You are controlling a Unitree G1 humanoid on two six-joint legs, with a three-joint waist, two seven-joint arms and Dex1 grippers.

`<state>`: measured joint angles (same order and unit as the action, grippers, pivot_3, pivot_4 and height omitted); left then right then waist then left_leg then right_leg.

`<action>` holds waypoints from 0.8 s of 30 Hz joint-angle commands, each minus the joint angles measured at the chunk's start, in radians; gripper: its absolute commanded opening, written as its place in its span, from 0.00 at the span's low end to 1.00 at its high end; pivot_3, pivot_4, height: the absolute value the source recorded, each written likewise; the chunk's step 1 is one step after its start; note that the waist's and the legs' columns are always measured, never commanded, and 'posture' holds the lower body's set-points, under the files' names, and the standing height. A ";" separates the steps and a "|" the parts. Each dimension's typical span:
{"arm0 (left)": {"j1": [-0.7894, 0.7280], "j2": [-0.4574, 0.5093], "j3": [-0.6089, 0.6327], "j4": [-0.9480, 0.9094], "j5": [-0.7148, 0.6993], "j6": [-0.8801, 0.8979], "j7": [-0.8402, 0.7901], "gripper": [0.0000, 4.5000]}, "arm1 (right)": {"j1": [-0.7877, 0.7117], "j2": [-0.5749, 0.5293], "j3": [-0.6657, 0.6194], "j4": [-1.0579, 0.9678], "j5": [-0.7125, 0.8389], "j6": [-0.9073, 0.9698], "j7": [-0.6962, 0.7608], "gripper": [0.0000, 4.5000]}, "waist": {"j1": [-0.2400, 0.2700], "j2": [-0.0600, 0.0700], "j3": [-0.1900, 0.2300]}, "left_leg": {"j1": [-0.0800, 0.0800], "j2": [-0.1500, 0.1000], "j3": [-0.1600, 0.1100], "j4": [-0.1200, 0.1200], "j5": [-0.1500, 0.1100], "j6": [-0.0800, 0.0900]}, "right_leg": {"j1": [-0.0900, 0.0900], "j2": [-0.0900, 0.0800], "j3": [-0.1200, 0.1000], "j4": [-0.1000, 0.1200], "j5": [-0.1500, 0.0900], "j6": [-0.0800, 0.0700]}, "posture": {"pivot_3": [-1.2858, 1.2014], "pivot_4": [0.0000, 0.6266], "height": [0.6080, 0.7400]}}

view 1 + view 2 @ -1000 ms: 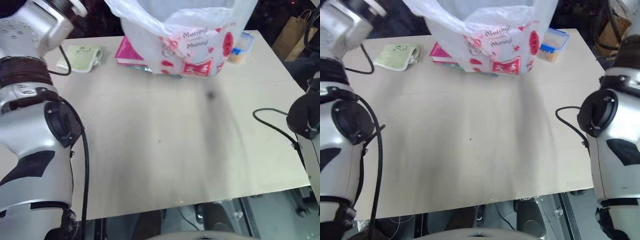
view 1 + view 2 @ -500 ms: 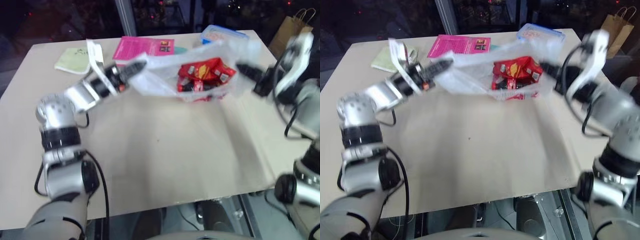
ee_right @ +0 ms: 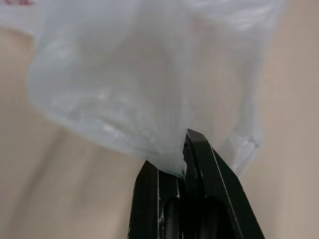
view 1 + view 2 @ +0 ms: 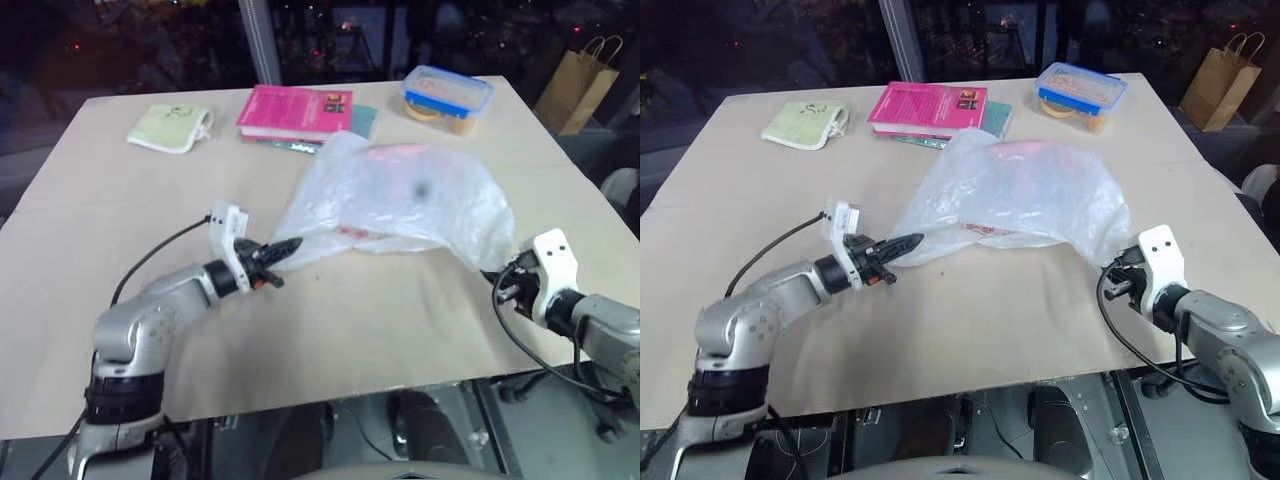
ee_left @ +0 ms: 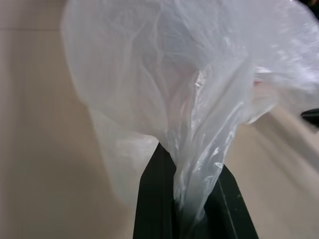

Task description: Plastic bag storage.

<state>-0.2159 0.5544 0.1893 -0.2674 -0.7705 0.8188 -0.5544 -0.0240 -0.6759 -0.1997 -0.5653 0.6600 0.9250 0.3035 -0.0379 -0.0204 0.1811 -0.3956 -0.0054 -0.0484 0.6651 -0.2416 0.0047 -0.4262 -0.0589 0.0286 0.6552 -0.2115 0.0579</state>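
Note:
The plastic bag, thin, crinkly and translucent white, lies slumped on the table's middle, stretched between my two grippers. A faint red patch shows through its far side. My left gripper is shut on the bag's left corner, low over the table; the left wrist view shows the film bunched between its black fingers. My right gripper is shut on the bag's right corner near the table's right edge, with the plastic pinched at its fingertips.
At the far side of the tan table lie a pale green folded cloth, a pink book and a clear food box with a blue lid. A brown paper bag stands beyond the right corner.
Both arms have dropped from high up to just over the table. The bag came down with them and now rests spread on the tabletop, nearer the front.

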 commanded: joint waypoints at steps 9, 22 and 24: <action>0.086 0.002 0.011 -0.121 0.109 -0.178 -0.018 0.00 | 0.024 -0.041 0.041 -0.060 -0.138 -0.168 0.106 0.61 | 0.010 0.000 0.000 | -0.001 0.000 0.000 0.001 0.000 0.000 | 0.000 0.001 -0.001 -0.002 0.000 0.000 | 0.52 0.24 1.00; 0.399 0.049 0.197 -0.249 0.165 -0.345 -0.102 0.69 | 0.341 -0.116 -0.242 -0.192 -0.090 -0.308 0.394 1.00 | 0.023 0.000 -0.001 | -0.001 0.005 0.000 0.001 -0.001 0.000 | 0.001 0.003 -0.002 -0.007 0.000 0.000 | 0.52 0.24 1.00; 0.482 0.046 0.223 -0.262 0.191 -0.386 -0.112 0.89 | 0.406 -0.126 -0.310 -0.193 -0.089 -0.334 0.450 1.00 | 0.024 0.000 -0.001 | 0.000 0.009 0.001 -0.001 -0.003 0.003 | 0.004 0.004 -0.002 -0.011 -0.001 0.000 | 0.52 0.24 1.00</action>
<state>0.2434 0.5964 0.3771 -0.4903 -0.6028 0.4832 -0.6509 0.3677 -0.7851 -0.4324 -0.7291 0.5583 0.6283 0.7021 -0.0139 -0.0201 0.1803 -0.3956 0.0035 -0.0474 0.6646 -0.2453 0.0080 -0.4216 -0.0544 0.0268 0.6426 -0.2121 0.0575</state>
